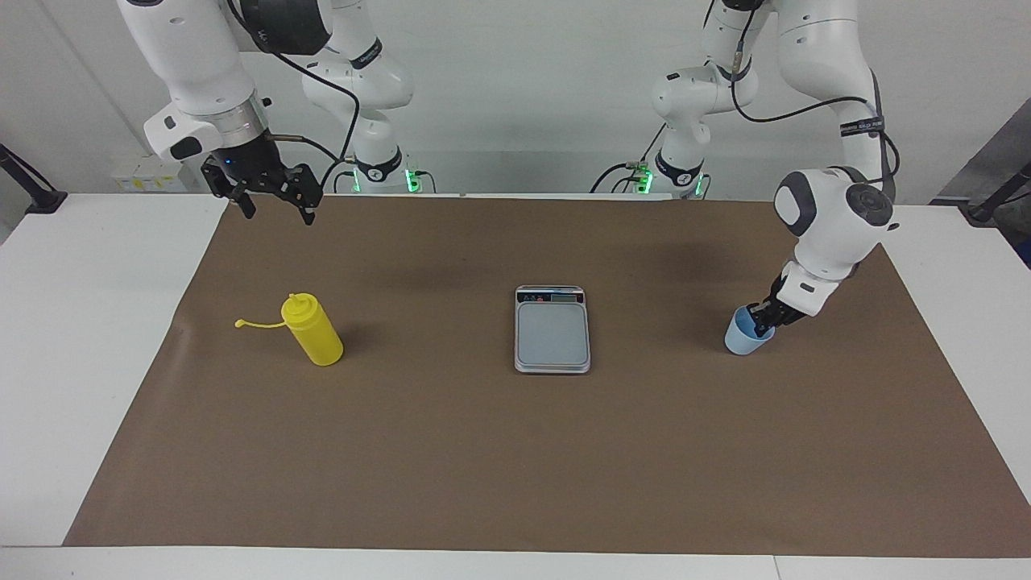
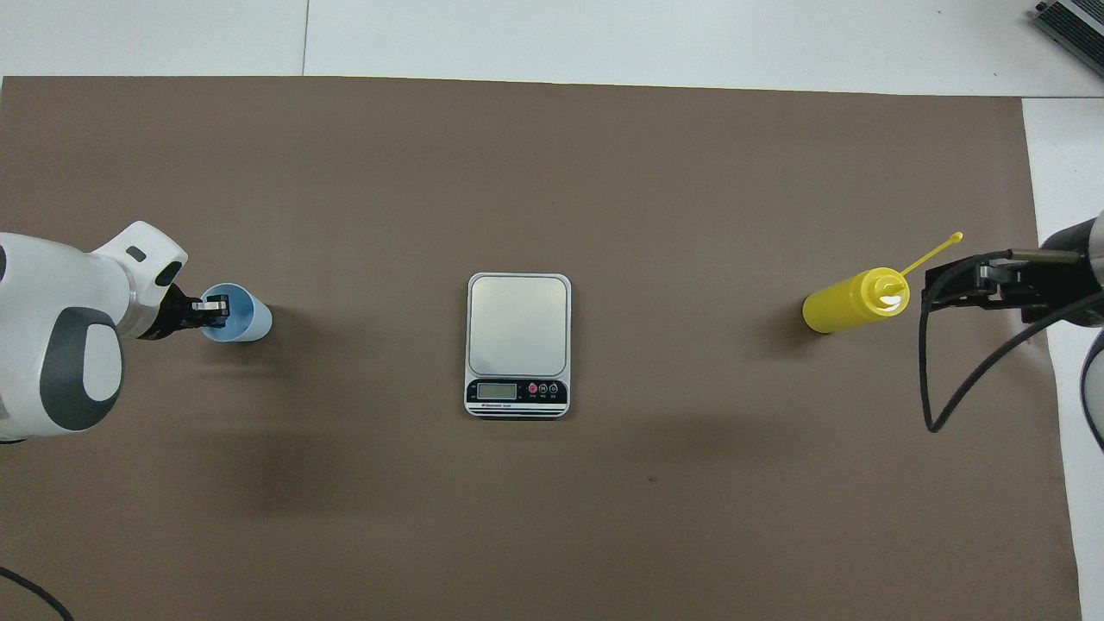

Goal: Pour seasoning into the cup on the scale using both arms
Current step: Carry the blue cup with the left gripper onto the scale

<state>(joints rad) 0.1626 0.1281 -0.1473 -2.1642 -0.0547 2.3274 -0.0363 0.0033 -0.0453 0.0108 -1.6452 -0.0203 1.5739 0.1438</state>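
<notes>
One light-blue cup [image 1: 747,336], rim clamped in left gripper [image 1: 760,321] jaws; right gripper [image 1: 274,203] jaws apart.

Only three obstacles on the brown mat [image 1: 515,451]: bottle [image 1: 316,332] toward the right arm's end, scale [image 1: 552,330] mid-table, cup [image 1: 745,337] toward the left arm's end, all well apart. Wide bare lanes between bottle and scale, and between scale and cup. Blocked at the cup's rim by the left gripper [image 1: 759,321], clamped there. Open air above the bottle, with the right gripper [image 1: 274,211] high and spread, over the mat's edge.
</notes>
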